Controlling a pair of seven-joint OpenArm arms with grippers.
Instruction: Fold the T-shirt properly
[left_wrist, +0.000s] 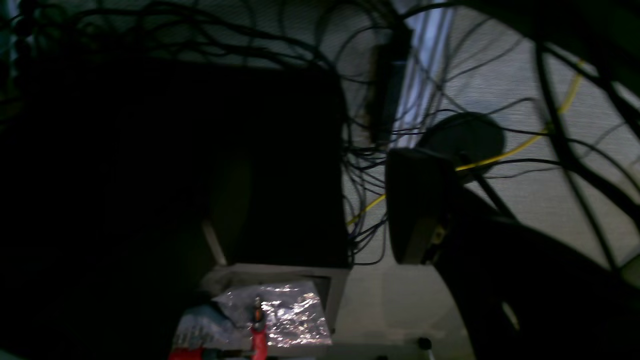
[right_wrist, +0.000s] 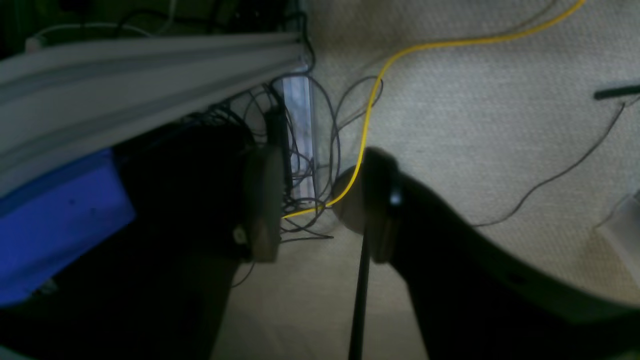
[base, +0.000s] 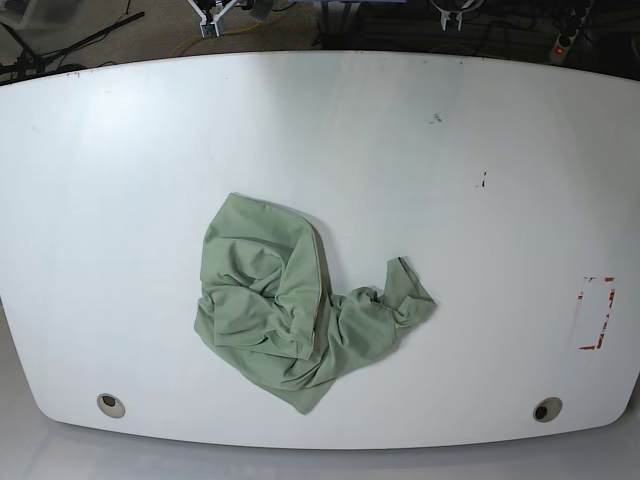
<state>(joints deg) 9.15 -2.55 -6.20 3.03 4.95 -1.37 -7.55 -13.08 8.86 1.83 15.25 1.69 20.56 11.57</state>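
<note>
The T-shirt (base: 300, 310) lies crumpled in a heap a little left of the middle of the white table (base: 450, 200) in the base view, nearer its front edge than its back one. It is bunched and folded over itself, one lobe of cloth reaching out toward the right of that view, and neither collar nor sleeves can be picked out, so it looks dropped rather than laid; folding has not begun, and I judge that it must first be spread flat. Neither arm shows over the table. Both wrist cameras look down past the table at carpet and tangled cables, so the shirt is well away from both sets of jaws, nowhere between or beneath them. The left gripper (left_wrist: 320, 210) has its jaws apart with nothing between them, only a yellow cable (left_wrist: 500, 157) on the floor far behind the gap; one finger is lost in shadow. The right gripper (right_wrist: 320, 200) likewise stands parted and empty, the same yellow cable (right_wrist: 370, 110) running behind its gap. Bare table surrounds the heap on every side, widest toward the back and the right of the base view, which should leave room to pull the cloth out; the front edge is the closest limit.
</note>
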